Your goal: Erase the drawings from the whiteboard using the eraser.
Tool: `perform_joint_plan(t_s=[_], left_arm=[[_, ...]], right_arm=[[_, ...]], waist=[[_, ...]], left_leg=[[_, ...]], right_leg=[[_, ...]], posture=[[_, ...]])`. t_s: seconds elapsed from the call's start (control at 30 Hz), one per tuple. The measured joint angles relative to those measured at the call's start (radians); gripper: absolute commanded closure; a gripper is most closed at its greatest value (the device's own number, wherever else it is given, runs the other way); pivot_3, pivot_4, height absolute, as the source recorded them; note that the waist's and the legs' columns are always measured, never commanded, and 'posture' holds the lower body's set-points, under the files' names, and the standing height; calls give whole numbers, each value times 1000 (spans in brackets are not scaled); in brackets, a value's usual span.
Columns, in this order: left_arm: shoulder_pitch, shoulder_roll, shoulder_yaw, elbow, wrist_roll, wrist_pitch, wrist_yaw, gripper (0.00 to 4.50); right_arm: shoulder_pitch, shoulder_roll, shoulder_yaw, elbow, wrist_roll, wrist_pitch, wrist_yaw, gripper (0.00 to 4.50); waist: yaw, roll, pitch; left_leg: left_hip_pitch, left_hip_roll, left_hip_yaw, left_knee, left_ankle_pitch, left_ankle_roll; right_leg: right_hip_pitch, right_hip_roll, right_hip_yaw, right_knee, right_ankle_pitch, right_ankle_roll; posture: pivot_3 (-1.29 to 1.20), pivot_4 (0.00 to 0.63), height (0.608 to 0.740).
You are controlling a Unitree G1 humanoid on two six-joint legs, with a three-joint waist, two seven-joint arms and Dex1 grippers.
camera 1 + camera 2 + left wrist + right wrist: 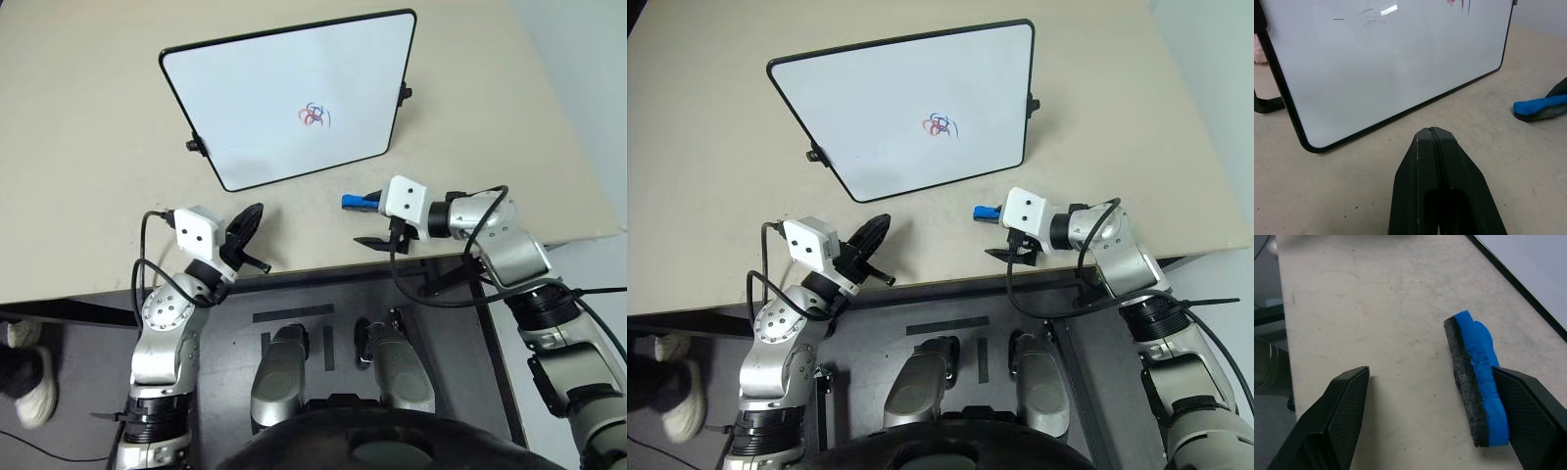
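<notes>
My right gripper (pixel 1430 421) stands spread wide over the beige counter (pixel 88 147), holding nothing; the blue eraser (pixel 1479 391) lies on its edge between my two fingers, blue foam toward one finger (pixel 1533 416) and just beside or touching it, I cannot tell which, with its dark felt face turned to the open gap and well apart from the other finger (pixel 1337 411). From my head, the eraser (pixel 359 202) sits on the counter at about 9 o'clock of my right wrist, just below the whiteboard's (pixel 255 98) near right corner. The whiteboard stands tilted on the counter, black-framed, with small black knobs on two sides. The drawings (pixel 314 116), a small tangle of red and dark blue loops, lie right of the board's middle, at about 11 o'clock from the eraser and well apart from it. My left gripper (pixel 1436 142) is pressed together and empty, hovering low over the counter near its front edge, pointing toward the whiteboard's near lower corner at roughly 1 o'clock.
</notes>
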Motion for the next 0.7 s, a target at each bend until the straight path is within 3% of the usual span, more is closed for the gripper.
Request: perform_joint_plan(t_s=[0.2, 0.23, 0.37, 0.6, 0.7], left_arm=[[-2, -2, -1, 2, 1, -1, 1, 4500], [-2, -2, -2, 2, 1, -1, 1, 4500], [-5, -4, -2, 3, 3, -1, 0, 4500], [-18, -6, -3, 12, 5, -1, -2, 4500], [-21, -6, -4, 12, 6, -1, -2, 4500]], right_arm=[[-12, 8, 0, 22, -4, -3, -2, 460], [-12, 9, 0, 23, -4, -3, -3, 622], [-15, 10, -2, 26, -6, -3, -12, 1605], [-26, 13, -11, 39, -17, -14, -34, 4175], [-26, 16, -10, 45, -22, -26, -34, 4460]], waist=[[0, 0, 0], [0, 0, 0], [0, 0, 0], [0, 0, 0], [0, 0, 0]], left_leg=[[0, 0, 0, 0, 0, -1], [0, 0, 0, 0, 0, -1], [0, 0, 0, 0, 0, -1], [0, 0, 0, 0, 0, -1], [0, 0, 0, 0, 0, -1]], right_leg=[[0, 0, 0, 0, 0, 0], [0, 0, 0, 0, 0, 0], [0, 0, 0, 0, 0, 0], [0, 0, 0, 0, 3, -6], [0, 0, 0, 0, 3, -5]], posture=[[0, 150, 740], [0, 150, 740], [0, 150, 740], [0, 150, 740], [0, 150, 740]])
